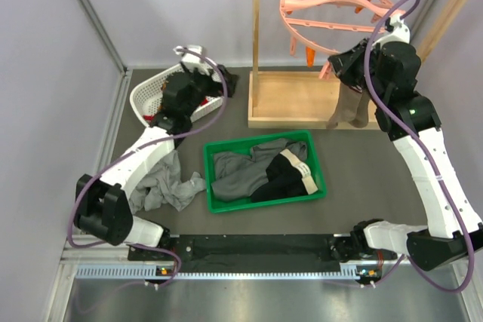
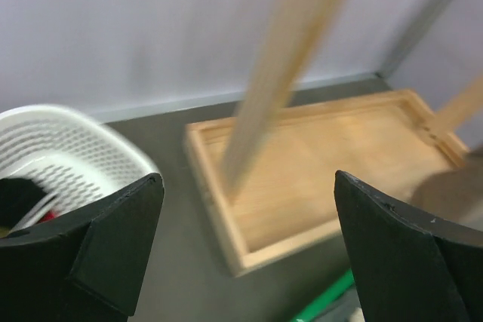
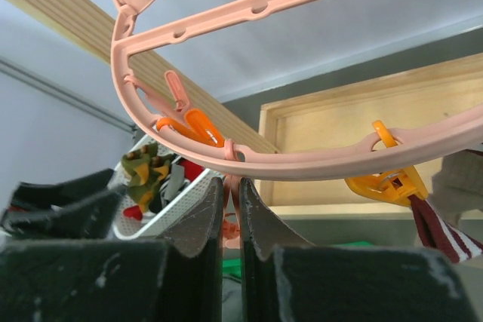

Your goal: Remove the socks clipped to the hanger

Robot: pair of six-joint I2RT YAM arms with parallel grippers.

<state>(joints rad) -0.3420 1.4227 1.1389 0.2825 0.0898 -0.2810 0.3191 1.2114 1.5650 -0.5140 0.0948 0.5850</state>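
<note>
**Right claw (image 3: 231, 190) at the hanger (image 3: 302, 165)**

The right claw pinches a pink clip (image 3: 230, 225) under the hanger's ring, where a striped sock (image 3: 441, 233) hangs from an orange clip (image 3: 385, 185). The left claw (image 2: 247, 179) gapes wide beside the white basket (image 2: 75, 148).

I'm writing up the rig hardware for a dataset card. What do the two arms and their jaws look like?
The left arm and right arm both have white link shells joined by black joint housings, with a purple cable looping along each. The left gripper has matte black, blocky, angular jaws; the right gripper has black jaws with rough, speckled faces. No markings are readable.
</note>
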